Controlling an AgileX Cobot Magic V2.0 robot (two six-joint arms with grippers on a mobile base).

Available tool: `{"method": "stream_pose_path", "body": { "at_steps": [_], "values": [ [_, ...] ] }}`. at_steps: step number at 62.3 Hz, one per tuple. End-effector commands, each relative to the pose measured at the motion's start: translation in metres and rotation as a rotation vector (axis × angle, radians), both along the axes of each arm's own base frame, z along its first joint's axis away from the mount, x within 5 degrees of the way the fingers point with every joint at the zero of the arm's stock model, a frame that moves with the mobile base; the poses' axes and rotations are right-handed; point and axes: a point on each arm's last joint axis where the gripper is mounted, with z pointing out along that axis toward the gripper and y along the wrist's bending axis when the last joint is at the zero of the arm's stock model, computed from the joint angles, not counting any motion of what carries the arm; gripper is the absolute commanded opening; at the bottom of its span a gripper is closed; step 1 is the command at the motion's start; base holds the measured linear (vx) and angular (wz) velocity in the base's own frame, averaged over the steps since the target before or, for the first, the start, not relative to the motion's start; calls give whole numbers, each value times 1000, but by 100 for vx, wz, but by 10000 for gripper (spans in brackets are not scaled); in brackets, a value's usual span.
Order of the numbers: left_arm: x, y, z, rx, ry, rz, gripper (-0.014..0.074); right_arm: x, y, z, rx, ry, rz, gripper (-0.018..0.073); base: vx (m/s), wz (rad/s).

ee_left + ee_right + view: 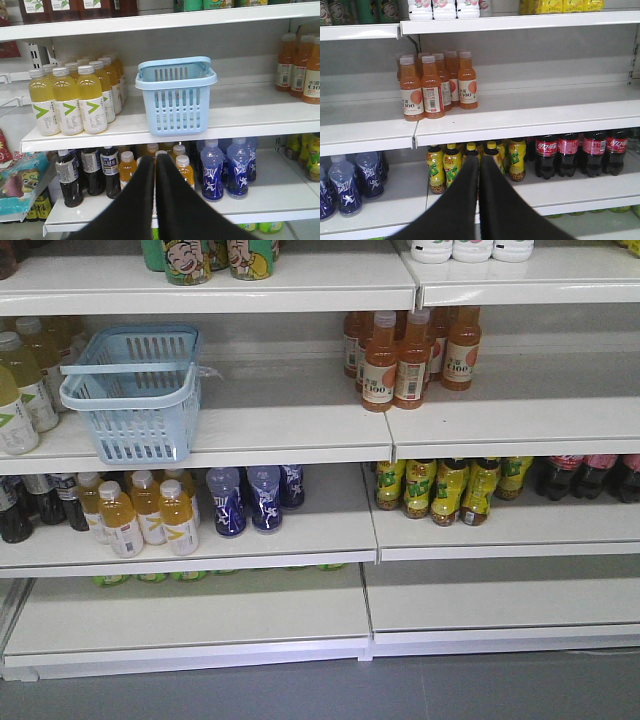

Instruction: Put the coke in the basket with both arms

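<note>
- Currently the right gripper (pixel 479 161) is showing its two black fingers pressed together, gripping nothing.
- Likewise the left gripper (pixel 154 161) is pointing at the shelves with its jaws pressed together and empty.
- The coke (pixel 546 156) is standing upright, long axis vertical, at the near end of a row of red-labelled bottles on the lower shelf (pixel 560 192), just right of the yellow-green bottles (pixel 445 165).
- From the right gripper that row is lying ahead and off to the right, so the right arm is looking the nearer one. The left wrist view is showing no coke at all.
- The basket (pixel 176 95) is sitting one shelf higher in the left bay, mouth upward, ahead of and above the left gripper, near the yellow drink bottles (pixel 70 100).
- Judging from this, the coming reach is calling for the right gripper to spread, swing rightward and close across the upright bottle. Its neighbours are standing close, leaving little finger room.
</note>
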Motion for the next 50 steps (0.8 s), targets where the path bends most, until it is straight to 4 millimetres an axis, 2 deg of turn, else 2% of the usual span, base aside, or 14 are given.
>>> {"method": "stream_pose_path", "body": {
  "at_steps": [1, 50],
  "values": [
    [0, -1, 2, -6, -72, -9, -5, 0, 0, 1, -16, -67, -8, -10, 5, 1],
    [0, -1, 2, -6, -72, -9, -5, 0, 0, 1, -16, -67, -8, -10, 4, 1]
  ]
}}
